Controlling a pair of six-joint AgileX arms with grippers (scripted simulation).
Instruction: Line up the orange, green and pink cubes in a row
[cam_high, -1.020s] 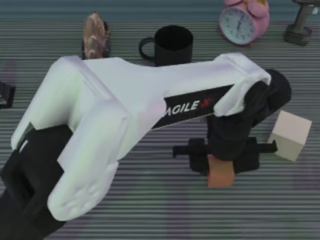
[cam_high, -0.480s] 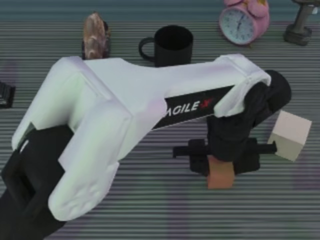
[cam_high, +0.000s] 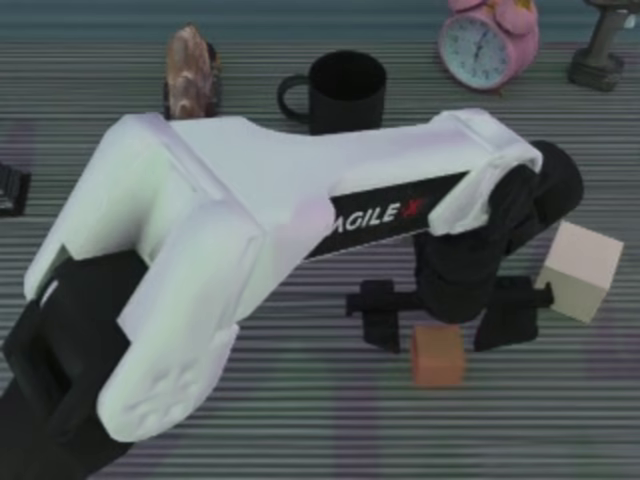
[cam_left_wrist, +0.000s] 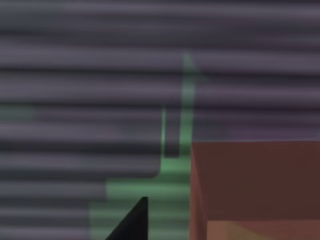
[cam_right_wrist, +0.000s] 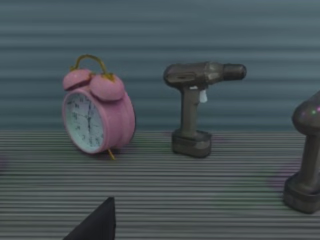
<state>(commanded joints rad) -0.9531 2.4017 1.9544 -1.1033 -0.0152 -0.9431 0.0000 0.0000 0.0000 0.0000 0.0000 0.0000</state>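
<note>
The small orange cube (cam_high: 437, 356) sits on the striped table, right of centre near the front. My left gripper (cam_high: 441, 338) hangs just over it, open, one finger on each side and neither touching it. In the left wrist view the orange cube (cam_left_wrist: 255, 190) fills the corner next to one dark fingertip (cam_left_wrist: 134, 223). The pale pink cube (cam_high: 580, 270) stands apart to the right of the gripper. The green cube is hidden. My right arm is outside the top view; one of its fingertips (cam_right_wrist: 104, 221) shows, with nothing held.
At the back stand a black mug (cam_high: 345, 90), a pink alarm clock (cam_high: 488, 40), a dark drill (cam_high: 600, 45) and a brown lumpy object (cam_high: 190, 72). My left arm's white body (cam_high: 250, 230) covers the table's middle and left.
The left gripper's fingers have spread apart and let go of the orange cube, which now rests on the table slightly left of where it was held.
</note>
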